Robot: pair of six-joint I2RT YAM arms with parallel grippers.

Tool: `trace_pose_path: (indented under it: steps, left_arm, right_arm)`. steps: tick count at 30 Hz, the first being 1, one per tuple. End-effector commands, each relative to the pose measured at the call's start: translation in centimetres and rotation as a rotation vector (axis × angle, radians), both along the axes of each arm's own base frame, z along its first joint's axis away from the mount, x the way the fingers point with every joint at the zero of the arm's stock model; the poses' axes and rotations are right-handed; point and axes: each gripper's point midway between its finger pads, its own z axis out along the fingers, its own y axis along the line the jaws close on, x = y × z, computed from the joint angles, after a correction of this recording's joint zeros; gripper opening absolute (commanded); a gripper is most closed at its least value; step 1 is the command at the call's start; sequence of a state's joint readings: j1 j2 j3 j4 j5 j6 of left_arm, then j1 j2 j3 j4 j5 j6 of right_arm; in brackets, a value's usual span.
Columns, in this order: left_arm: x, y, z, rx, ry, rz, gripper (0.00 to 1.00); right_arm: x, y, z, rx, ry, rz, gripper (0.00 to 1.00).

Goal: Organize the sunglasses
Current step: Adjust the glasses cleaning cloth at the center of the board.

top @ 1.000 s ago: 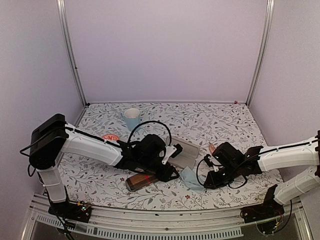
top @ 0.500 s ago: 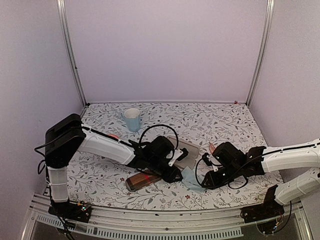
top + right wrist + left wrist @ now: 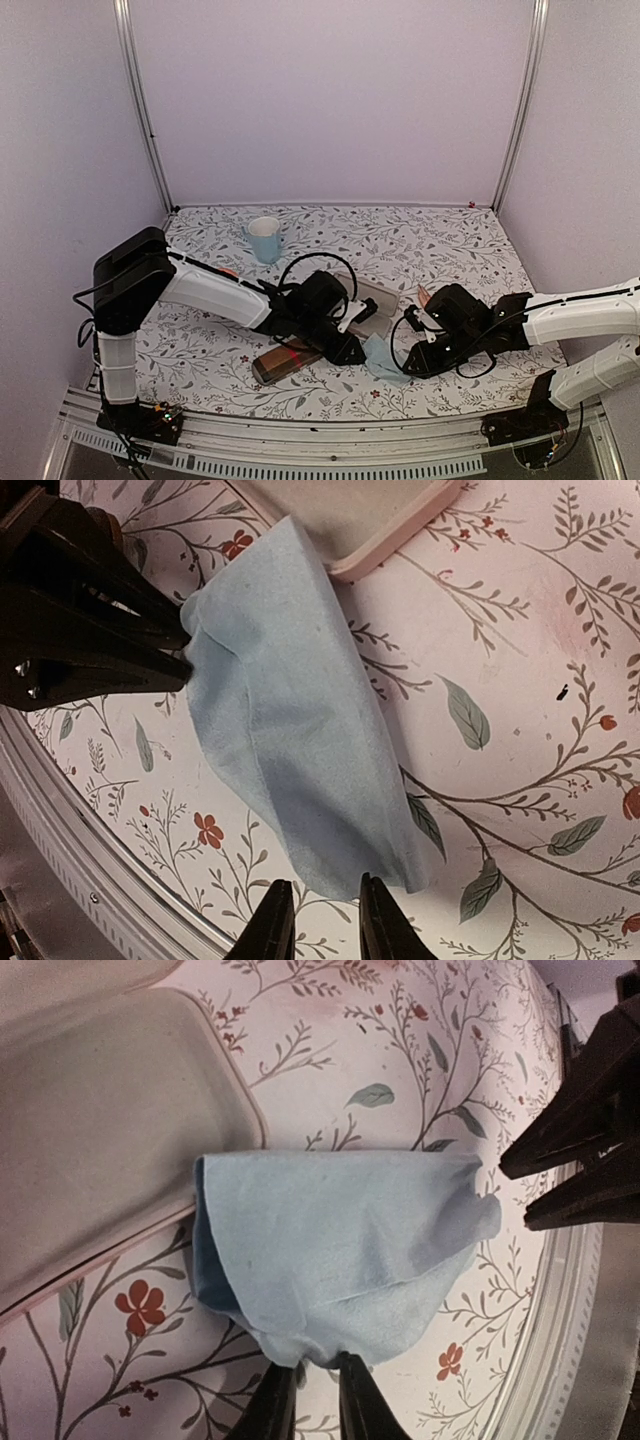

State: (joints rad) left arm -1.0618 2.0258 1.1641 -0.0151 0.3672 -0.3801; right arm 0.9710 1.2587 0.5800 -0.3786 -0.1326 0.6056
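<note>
From above, the left gripper point(image 3: 356, 350) reaches across the table with the flower-pattern cover point(image 3: 450, 250) to a soft, light blue cloth point(image 3: 380, 356). The right gripper point(image 3: 408, 366) is at the other side of that cloth. A long brown case with a red band point(image 3: 283, 363) lies just by the left gripper, near the front. An open, pale pink case point(image 3: 372, 300) lies just behind the cloth. A light blue paper cup point(image 3: 265, 240) stands far back on the left. A small pinkish bit point(image 3: 228, 271) peeks out beside the left arm, and another small reddish-tan bit point(image 3: 424, 296) shows by the right arm. Both are too small to tell what they are, so I cannot tell where the sunglasses are.

In the left wrist view, the left gripper point(image 3: 312, 1365) has its two fingers pressed close on the bottom edge of the cloth point(image 3: 340, 1250). The cloth bunches up where it goes in between them. The cloth's top left corner touches the rim of the pink case point(image 3: 100, 1110). The right gripper point(image 3: 512, 1198) comes in from the right, its tips just at the cloth's edge, with a gap between them.

In the right wrist view, the right gripper point(image 3: 325, 900) has its fingers a little apart. The cloth's point(image 3: 290, 740) edge lies at that gap, and bare table shows between the fingers. The left gripper point(image 3: 188, 652) pinches the cloth's far corner.
</note>
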Motion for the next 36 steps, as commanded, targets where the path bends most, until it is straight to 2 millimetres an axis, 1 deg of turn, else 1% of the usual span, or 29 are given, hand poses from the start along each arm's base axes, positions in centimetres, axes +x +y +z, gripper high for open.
trace_pose_path:
  steps: [1,6,9,10,15,20,22,23,24,29,33,36]
  left_arm:
    - [0.6,-0.1,0.0,-0.030,0.019,0.011,0.16]
    - [0.8,-0.2,-0.1,-0.031,0.026,0.029,0.06]
    - [0.8,-0.2,0.0,-0.037,0.036,0.035,0.00]
    - [0.8,-0.2,0.1,-0.038,0.037,0.036,0.00]
    - [0.7,-0.2,0.9,-0.054,0.054,0.051,0.00]
    - [0.0,-0.1,2.1,-0.074,0.089,0.062,0.00]
    - [-0.5,-0.1,2.0,-0.068,0.108,0.065,0.00]
    - [-0.7,-0.2,3.1,-0.087,0.104,0.065,0.00]
    - [-0.9,-0.1,3.5,-0.089,0.107,0.065,0.00]
    - [-1.7,0.5,3.7,-0.062,0.112,0.078,0.00]
    - [-1.9,0.8,3.8,-0.051,0.106,0.083,0.00]
    - [-1.9,0.9,3.8,-0.047,0.103,0.087,0.00]
  right_arm:
    - [0.0,0.6,0.8,0.034,-0.034,0.017,0.24]
    - [-1.0,1.8,1.8,0.082,-0.054,0.080,0.27]
    - [-1.6,2.4,1.9,0.089,-0.054,0.113,0.28]
    - [-1.9,2.6,1.9,0.089,-0.052,0.125,0.28]
    - [-3.0,3.8,1.4,0.092,-0.040,0.182,0.28]
    - [-3.3,4.7,0.7,0.075,-0.037,0.205,0.29]
    - [-3.3,4.7,0.2,0.052,-0.036,0.203,0.29]
    - [-3.3,4.7,-0.1,0.035,-0.035,0.199,0.29]
    - [-3.2,4.7,-0.3,0.025,-0.035,0.196,0.29]
    - [-2.9,4.6,-1.1,-0.013,-0.039,0.180,0.30]
    - [-2.4,4.4,-1.0,-0.034,-0.059,0.157,0.30]
    - [-2.4,4.4,-0.9,-0.029,-0.062,0.157,0.32]
